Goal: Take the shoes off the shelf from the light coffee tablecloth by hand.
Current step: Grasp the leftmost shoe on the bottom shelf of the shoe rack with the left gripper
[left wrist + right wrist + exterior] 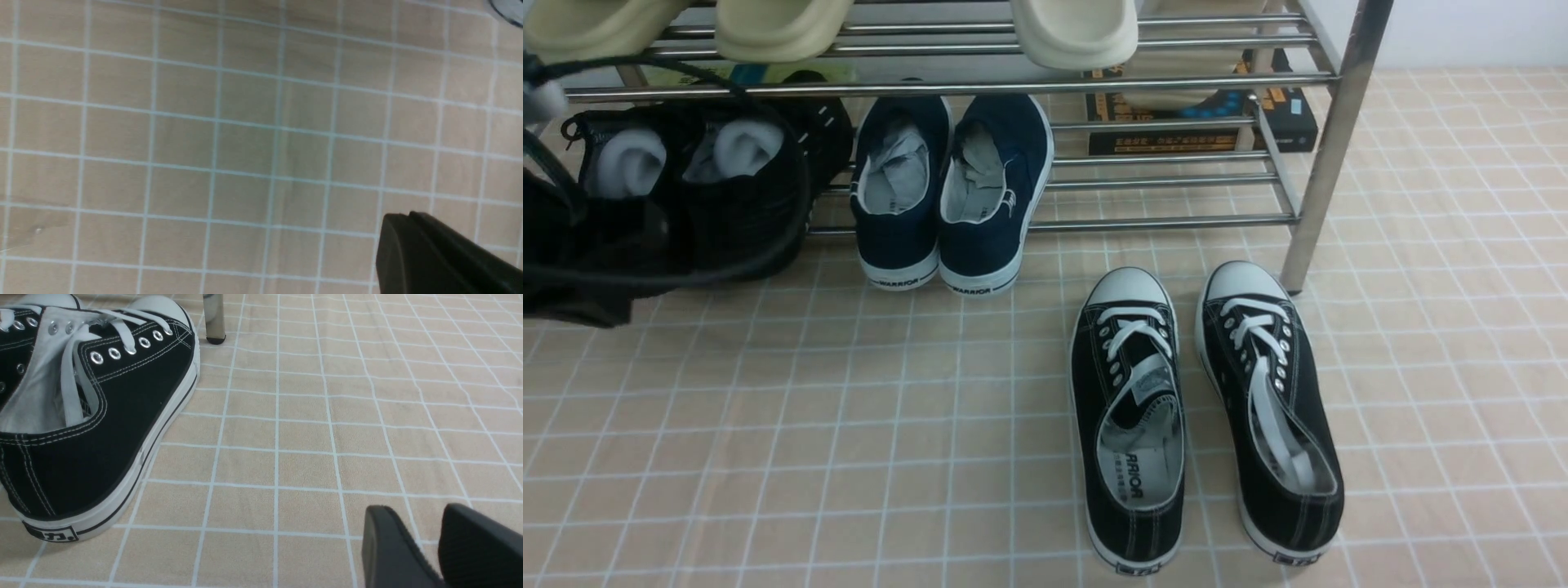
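shoes | shelf lower tier, L end; heels at front edge

All-black knit shoes, stuffed grey-white, upper left; navy, white-soled pair at centre; black canvas sneakers with white toe caps, lower right, on a beige tablecloth gridded in thin white lines.

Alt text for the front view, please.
All-black knit sneakers stuffed with paper sit on the lower tier of the steel rack at left, partly behind dark cables, beside a navy pair. A black canvas pair with white toe caps stands on the checked beige cloth in front.
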Robot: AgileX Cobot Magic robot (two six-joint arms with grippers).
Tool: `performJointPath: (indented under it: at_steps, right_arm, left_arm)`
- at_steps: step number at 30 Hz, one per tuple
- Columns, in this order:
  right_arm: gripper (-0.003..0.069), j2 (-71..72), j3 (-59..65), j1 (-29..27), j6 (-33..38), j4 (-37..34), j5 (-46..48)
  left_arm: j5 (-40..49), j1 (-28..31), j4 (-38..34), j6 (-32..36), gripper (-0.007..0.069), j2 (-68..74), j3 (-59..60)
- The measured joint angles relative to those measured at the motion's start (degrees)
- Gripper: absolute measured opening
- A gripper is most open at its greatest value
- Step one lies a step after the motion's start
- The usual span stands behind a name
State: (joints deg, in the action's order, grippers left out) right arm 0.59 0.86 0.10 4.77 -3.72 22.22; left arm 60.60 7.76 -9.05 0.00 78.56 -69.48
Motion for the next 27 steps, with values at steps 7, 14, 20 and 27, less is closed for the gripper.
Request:
performJointPath:
  at_steps: [7, 14, 20, 27]
  right_arm:
    - [0.0224, 0.0, 0.0, 0.0, 0.0, 0.0, 0.0]
    - [0.0232, 0.0, 0.0, 0.0, 0.0, 0.0, 0.0]
    - [0.0238, 0.0, 0.0, 0.0, 0.0, 0.0, 0.0]
    - [0.0238, 0.0, 0.0, 0.0, 0.0, 0.0, 0.0]
  left_arm:
    - [-7.34, 13.73, -12.6, -3.26, 0.0022, 6.21, -5.39]
    - [-14.24, 12.09, -16.7, -3.53, 0.012, 10.08, -6.83]
    - [-22.1, 11.76, -17.27, -5.09, 0.0348, 14.38, -6.83]
    - [-25.68, 11.76, -21.47, -5.1, 0.0455, 19.13, -6.83]
